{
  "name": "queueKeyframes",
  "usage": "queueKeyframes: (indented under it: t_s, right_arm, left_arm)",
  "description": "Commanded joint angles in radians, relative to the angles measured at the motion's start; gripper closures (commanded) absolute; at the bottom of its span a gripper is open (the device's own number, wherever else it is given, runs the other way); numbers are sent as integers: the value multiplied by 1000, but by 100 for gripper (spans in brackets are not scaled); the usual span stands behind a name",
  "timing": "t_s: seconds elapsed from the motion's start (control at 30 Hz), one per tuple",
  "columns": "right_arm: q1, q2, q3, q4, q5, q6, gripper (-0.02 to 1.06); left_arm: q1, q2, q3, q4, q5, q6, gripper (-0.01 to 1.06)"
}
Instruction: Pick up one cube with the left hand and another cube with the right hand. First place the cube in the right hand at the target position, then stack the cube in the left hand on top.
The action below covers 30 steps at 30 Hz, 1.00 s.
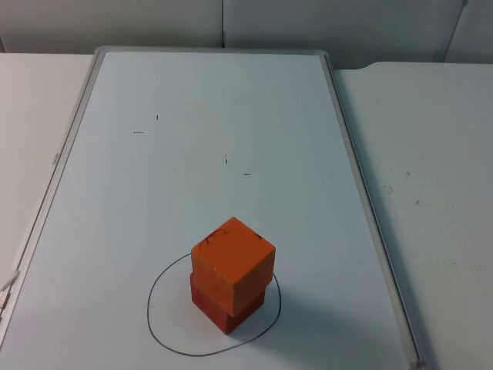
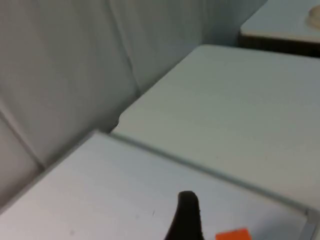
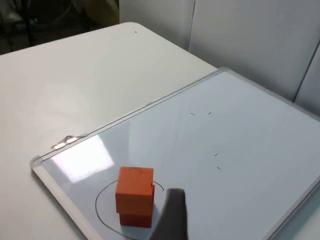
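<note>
An orange cube (image 1: 233, 258) sits stacked on a red cube (image 1: 227, 308), turned slightly against it. The stack stands inside a hand-drawn circle (image 1: 149, 308) near the front of the whiteboard (image 1: 154, 193). In the right wrist view the orange cube (image 3: 134, 187) and the red cube (image 3: 135, 219) stand just beyond my right gripper (image 3: 172, 215), which is drawn back from the stack and holds nothing. In the left wrist view my left gripper (image 2: 186, 217) is high up, drawn back from the whiteboard, and a sliver of the orange cube (image 2: 232, 235) shows beside it. Both arms are moving.
The whiteboard has a grey metal frame (image 1: 350, 169) and lies on the white table (image 1: 431, 193). A few small pen marks (image 1: 226, 159) dot its middle. The grey partition wall (image 1: 231, 23) closes off the back.
</note>
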Motion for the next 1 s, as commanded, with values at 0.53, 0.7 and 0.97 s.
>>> queueKeyframes:
  t_s: [0.53, 0.7, 0.97]
  right_arm:
    - [4, -215, 82, 122, 123, -60, 32]
    - [4, -215, 82, 127, 160, -63, 32]
    - [4, -215, 82, 166, 234, -63, 32]
  left_arm:
    - [-4, -486, 380, 126, 322, -339, 38]
    - [-4, -548, 422, 125, 349, -339, 38]
    - [-4, -618, 442, 123, 322, -360, 38]
